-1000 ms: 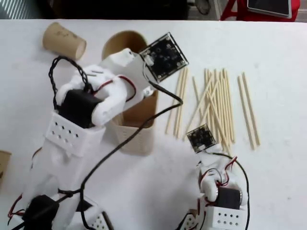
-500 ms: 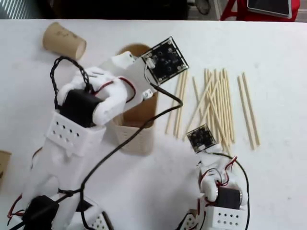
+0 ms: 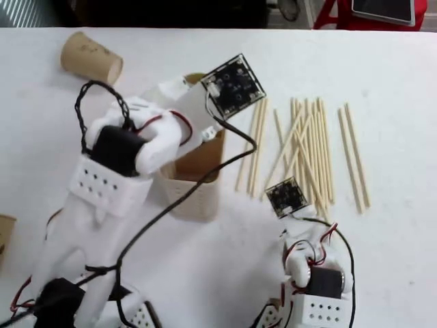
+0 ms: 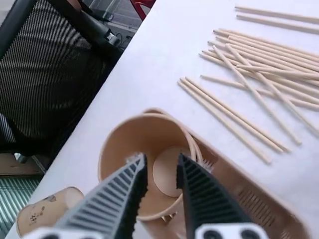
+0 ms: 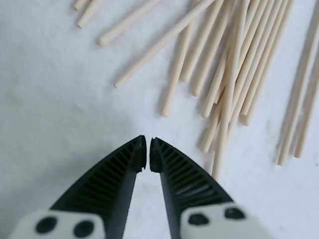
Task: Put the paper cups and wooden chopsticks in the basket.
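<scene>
A paper cup (image 4: 144,164) stands upright inside the tan basket (image 4: 249,211), its mouth facing the left wrist view. My left gripper (image 4: 160,162) hovers just over this cup, open by a narrow gap with nothing between its fingers. From above, the left arm (image 3: 130,147) covers most of the basket (image 3: 194,188), and a sliver of the cup (image 3: 194,78) shows at its far end. Several wooden chopsticks (image 3: 307,147) lie scattered to the right of the basket. My right gripper (image 5: 148,144) is shut and empty above bare table, just short of the chopsticks (image 5: 224,64).
A second paper cup (image 3: 91,58) lies on its side at the table's far left, also seen as the cup (image 4: 42,219) in the left wrist view. A third cup (image 3: 5,232) peeks in at the left edge. The right arm (image 3: 311,270) stands near the front edge.
The left wrist has shifted slightly over the basket. The cup that stuck out at the basket's far end now shows much less from above. The right arm has not moved.
</scene>
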Controlling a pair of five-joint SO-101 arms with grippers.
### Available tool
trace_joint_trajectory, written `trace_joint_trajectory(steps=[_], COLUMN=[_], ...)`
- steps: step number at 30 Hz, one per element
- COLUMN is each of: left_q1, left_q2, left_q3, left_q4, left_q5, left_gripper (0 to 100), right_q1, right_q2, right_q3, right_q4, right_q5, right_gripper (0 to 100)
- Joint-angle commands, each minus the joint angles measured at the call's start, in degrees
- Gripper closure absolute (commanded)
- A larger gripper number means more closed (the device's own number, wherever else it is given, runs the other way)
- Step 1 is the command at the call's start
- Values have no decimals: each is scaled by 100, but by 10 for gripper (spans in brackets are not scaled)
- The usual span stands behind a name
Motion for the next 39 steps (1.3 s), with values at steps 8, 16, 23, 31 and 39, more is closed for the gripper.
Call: trace_joint_trajectory(steps=[8,16,23,31,39], left_q1=[-488,-488,-831,-3248,-5692], left_q2=[-171,-198,-1253,-2870,-3732], left_q3=[1996,1890,-35,-264,2927], left_q4=[-1688,-1732,-695,1178,-695], left_q5=[0,0,352,-18,-1749], left_gripper=[880,880,880,880,880], right_q1=[-13,-13,-13,-13,-13], right_q2=[-31,-31,-31,-31,-31], right_q3=[44,44,44,44,44], right_q4=[-57,-66,-66,-57,-40], right_q5=[53,53,53,53,53], right_gripper=[971,971,971,971,971])
